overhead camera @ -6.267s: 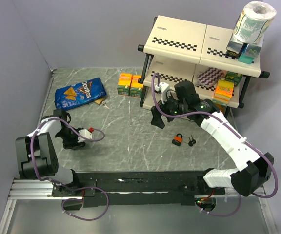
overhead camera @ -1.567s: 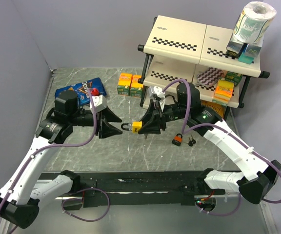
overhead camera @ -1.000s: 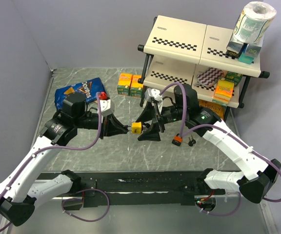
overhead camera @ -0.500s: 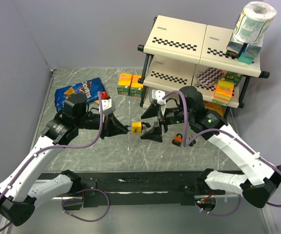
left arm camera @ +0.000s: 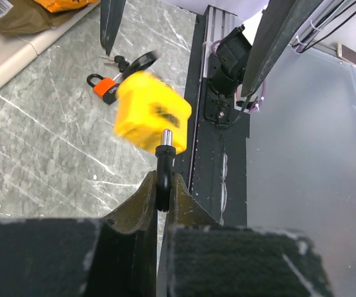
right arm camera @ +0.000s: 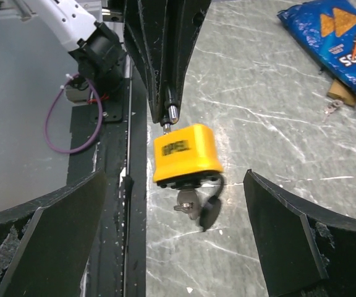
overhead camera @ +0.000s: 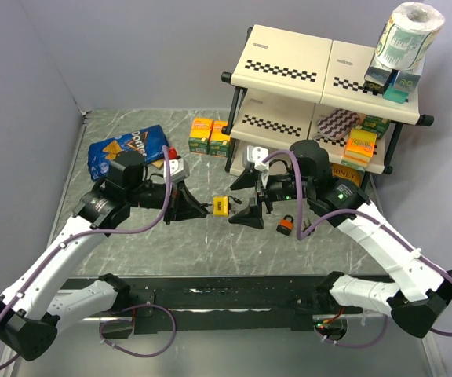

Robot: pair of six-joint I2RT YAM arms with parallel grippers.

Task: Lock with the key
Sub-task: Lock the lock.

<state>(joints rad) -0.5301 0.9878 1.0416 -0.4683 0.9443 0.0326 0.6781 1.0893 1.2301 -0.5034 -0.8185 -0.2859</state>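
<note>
A yellow padlock (overhead camera: pixel 220 206) hangs in the air over the table's middle. My left gripper (overhead camera: pixel 203 210) is shut on its black shackle (left arm camera: pixel 163 175), with the lock body (left arm camera: pixel 151 117) pointing away from it. A silver key (right arm camera: pixel 188 205) sticks in the keyhole on the lock's underside (right arm camera: pixel 184 153), with a black fob hanging beside it. My right gripper (overhead camera: pixel 243 201) is open and empty just to the right of the lock, its two fingers (right arm camera: pixel 60 232) spread wide to either side of the key without touching it.
An orange padlock (overhead camera: pixel 286 226) with keys lies on the table right of the grippers; it also shows in the left wrist view (left arm camera: pixel 107 88). A blue Doritos bag (overhead camera: pixel 128 149) lies at the back left. Orange boxes (overhead camera: pixel 210 135) stand by a three-tier shelf (overhead camera: pixel 320 86) at the back right.
My right gripper has opened and drawn back a little to the right, off the key. My left gripper still holds the yellow padlock by the shackle.
</note>
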